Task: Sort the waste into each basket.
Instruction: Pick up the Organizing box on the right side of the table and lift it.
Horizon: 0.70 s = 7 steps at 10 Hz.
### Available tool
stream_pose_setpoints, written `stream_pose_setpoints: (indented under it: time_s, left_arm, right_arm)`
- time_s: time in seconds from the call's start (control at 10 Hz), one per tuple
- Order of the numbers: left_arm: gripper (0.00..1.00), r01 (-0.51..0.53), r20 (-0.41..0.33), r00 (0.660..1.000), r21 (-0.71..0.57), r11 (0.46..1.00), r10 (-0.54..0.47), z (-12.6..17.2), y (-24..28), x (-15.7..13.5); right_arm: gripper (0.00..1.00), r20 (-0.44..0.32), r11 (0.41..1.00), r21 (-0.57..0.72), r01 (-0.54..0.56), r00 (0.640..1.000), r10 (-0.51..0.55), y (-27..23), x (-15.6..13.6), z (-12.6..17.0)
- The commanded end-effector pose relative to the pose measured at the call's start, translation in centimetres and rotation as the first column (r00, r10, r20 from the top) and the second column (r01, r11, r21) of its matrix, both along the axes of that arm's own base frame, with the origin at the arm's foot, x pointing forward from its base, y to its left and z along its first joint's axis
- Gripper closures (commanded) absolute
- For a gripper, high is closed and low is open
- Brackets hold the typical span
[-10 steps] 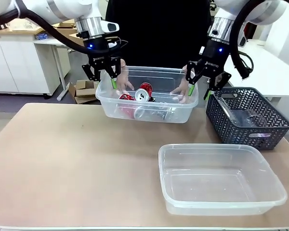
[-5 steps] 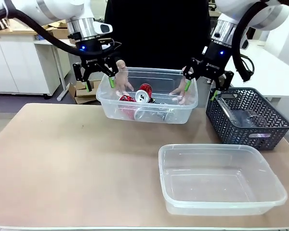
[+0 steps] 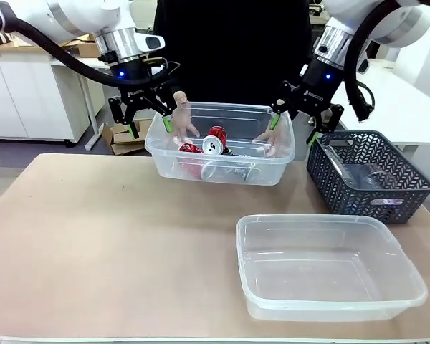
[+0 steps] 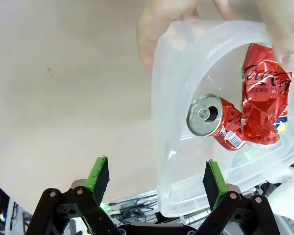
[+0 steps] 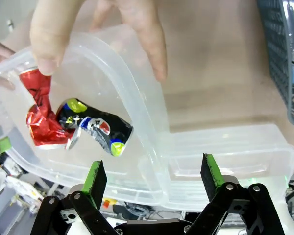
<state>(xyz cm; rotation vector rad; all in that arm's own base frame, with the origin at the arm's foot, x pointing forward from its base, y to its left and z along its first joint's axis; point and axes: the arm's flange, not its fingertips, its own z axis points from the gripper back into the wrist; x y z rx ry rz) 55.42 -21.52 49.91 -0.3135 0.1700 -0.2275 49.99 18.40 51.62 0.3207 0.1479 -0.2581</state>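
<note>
Tub of crushed cans held by hands.

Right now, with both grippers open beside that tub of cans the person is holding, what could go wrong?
The person's hands grip the rim of the tub right beside the open left gripper and right gripper; closing there could pinch fingers. The cans lie loose in the tub; an uneven grab might tip it and spill them.

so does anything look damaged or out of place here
Yes: in the far clear tub, one red can is crushed and twisted, and the dark-blue can looks dented. Nothing has spilled.
</note>
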Motion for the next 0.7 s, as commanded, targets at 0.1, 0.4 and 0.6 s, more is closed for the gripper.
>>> stream_pose_setpoints:
  time_s: [0.1, 0.4, 0.6]
  left_arm:
    - [0.0, -0.01, -0.011, 1.0, 0.026, 1.0, 0.01, 0.3, 0.1, 0.3]
    - [0.0, -0.002, -0.004, 1.0, 0.01, 1.0, 0.002, -0.2, 0.0, 0.0]
    - [0.0, 0.079, 0.082, 0.994, -0.068, 0.995, -0.074, 5.6, -0.2, -0.5]
  right_arm:
    - [0.0, -0.004, 1.0, -0.016, 0.005, 1.0, -0.005, -0.1, 0.0, 0.1]
    - [0.0, -0.004, 1.0, -0.016, 0.005, 1.0, -0.005, -0.1, 0.0, 0.1]
    - [0.0, 0.113, 0.994, 0.061, -0.094, 0.99, 0.086, -1.2, -4.1, 3.4]
